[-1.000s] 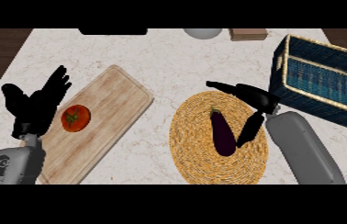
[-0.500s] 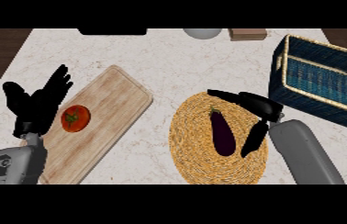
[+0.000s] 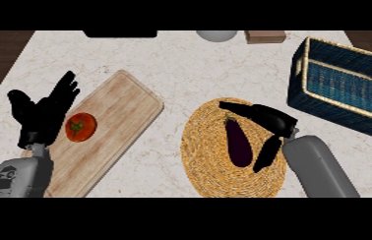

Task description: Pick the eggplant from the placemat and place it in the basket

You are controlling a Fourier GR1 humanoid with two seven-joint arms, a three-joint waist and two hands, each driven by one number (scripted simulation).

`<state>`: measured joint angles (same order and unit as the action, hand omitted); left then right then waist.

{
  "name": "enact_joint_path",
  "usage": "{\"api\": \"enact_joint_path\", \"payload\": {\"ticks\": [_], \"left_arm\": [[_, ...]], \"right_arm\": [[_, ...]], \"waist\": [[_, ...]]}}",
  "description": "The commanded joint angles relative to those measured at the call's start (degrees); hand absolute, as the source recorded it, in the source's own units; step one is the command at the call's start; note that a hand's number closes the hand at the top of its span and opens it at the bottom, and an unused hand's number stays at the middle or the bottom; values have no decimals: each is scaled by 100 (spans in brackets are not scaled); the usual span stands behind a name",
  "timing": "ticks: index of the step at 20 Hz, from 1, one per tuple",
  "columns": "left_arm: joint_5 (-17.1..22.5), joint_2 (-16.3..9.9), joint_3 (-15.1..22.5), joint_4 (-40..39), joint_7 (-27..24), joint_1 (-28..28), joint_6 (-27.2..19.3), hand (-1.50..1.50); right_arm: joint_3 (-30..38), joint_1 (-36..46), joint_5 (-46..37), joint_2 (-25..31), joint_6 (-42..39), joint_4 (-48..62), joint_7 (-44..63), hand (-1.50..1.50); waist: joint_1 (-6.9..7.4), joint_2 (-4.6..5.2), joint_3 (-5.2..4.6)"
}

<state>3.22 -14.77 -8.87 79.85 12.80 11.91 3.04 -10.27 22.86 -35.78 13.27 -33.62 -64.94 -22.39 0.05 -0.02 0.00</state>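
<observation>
Your right hand [image 3: 270, 122] brackets the eggplant [image 3: 238, 142] on the placemat [image 3: 207, 160], fingers spread, gripping nothing (left hand [image 3: 42, 117] rests open)

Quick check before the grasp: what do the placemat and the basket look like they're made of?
The placemat looks like woven straw or rattan: golden, matte, with concentric coiled ridges. The basket seems wicker-like, with a dark blue woven weave and a pale tan rim; the exact fibre can't be told.

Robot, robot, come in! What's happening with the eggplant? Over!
Right hand open around eggplant, not gripping. Eggplant on placemat. Left hand resting open. Path to basket clear.
</observation>
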Motion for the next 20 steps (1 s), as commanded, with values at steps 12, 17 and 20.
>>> {"api": "enact_joint_path", "payload": {"ticks": [12, 17, 20], "left_arm": [[111, -153, -232, 119, 390, 244, 232, 0], [-207, 113, -66, -16, 180, 188, -127, 0], [19, -144, -351, 114, 98, -221, 100, 0]], "right_arm": [[-383, 93, -1149, -248, 797, 559, -688, 150], [-532, -545, -1356, -954, 868, -742, 1219, 150], [-298, -807, -1728, -1284, 1415, -1238, 2587, 150]], "waist": [[9, 4, 1], [-157, -35, -8], [-293, -144, -31]]}}
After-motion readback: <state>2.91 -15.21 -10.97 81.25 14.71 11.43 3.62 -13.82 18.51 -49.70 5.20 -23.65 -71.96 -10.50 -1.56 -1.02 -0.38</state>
